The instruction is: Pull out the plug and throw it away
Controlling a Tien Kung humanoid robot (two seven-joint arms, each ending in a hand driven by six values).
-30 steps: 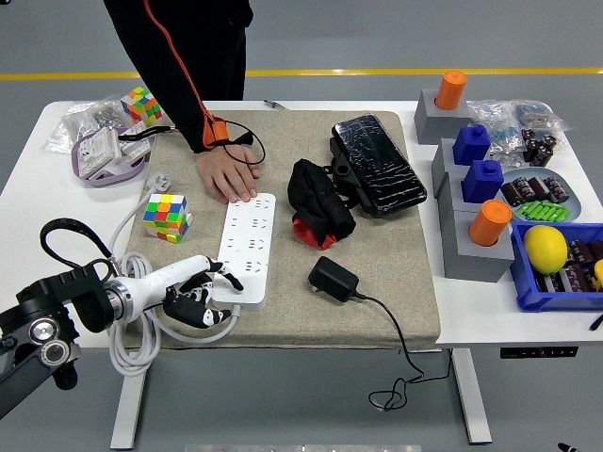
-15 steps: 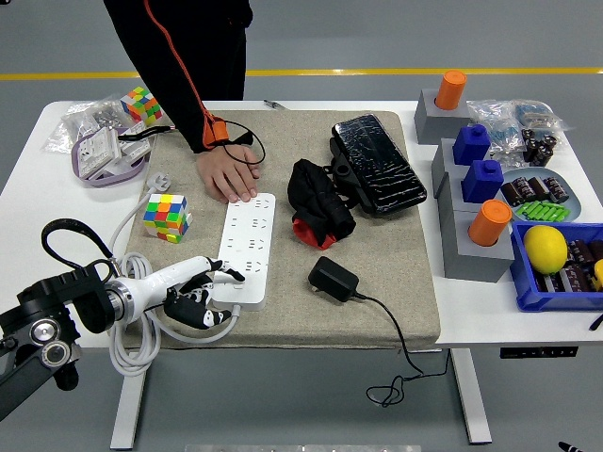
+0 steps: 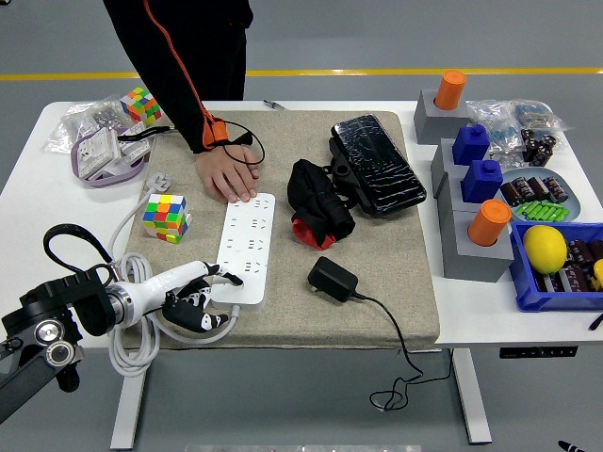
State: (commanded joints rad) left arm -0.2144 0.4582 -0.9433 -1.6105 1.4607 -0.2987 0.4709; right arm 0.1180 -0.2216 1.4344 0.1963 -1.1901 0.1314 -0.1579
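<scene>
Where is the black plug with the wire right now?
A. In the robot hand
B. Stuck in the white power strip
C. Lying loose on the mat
C: the black plug lies on the mat, clear of the white power strip.

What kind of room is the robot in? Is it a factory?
Probably a robot test lab or workshop. A white table holds practice things: a power strip, a puzzle cube and a blue bin. The grey floor has a yellow line.

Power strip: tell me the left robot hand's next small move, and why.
Probably withdraw leftward off the power strip. No plug remains in its sockets; the black adapter lies loose on the mat, and the left robot hand rests empty at the strip's near end.
</scene>
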